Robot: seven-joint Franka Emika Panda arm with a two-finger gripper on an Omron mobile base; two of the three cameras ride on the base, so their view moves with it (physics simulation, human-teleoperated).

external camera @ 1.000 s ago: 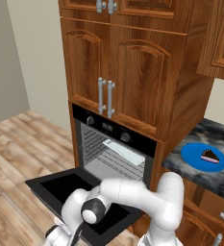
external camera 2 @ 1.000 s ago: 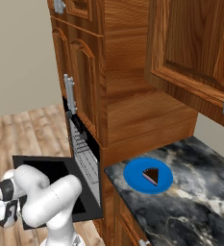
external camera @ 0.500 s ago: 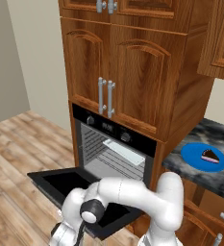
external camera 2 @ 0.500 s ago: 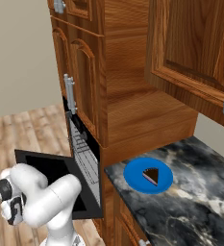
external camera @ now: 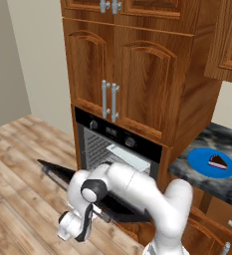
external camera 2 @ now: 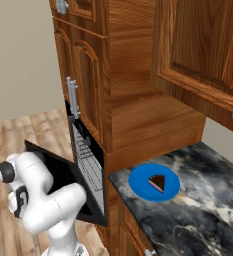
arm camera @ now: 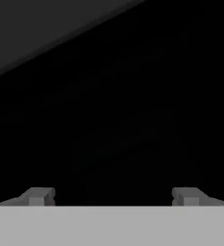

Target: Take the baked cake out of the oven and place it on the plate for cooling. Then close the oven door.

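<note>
Cake [external camera: 218, 161] already sat on the blue plate [external camera: 199, 159] on the counter, while our empty, wide-open gripper [arm camera: 112, 196] faced the half-raised oven door [external camera 2: 63, 170] we had left to shut.

arm [external camera: 137, 187]: glossy white rounded links | joints: dark round caps | tool [arm camera: 112, 196]: two small grey finger tips

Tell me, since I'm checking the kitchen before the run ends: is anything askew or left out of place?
The oven door hangs partly open, tilted between flat and shut, with the open gripper close against its dark surface. The baked cake sits upright on the plate on the counter. Nothing looks spilled or damaged.
</note>
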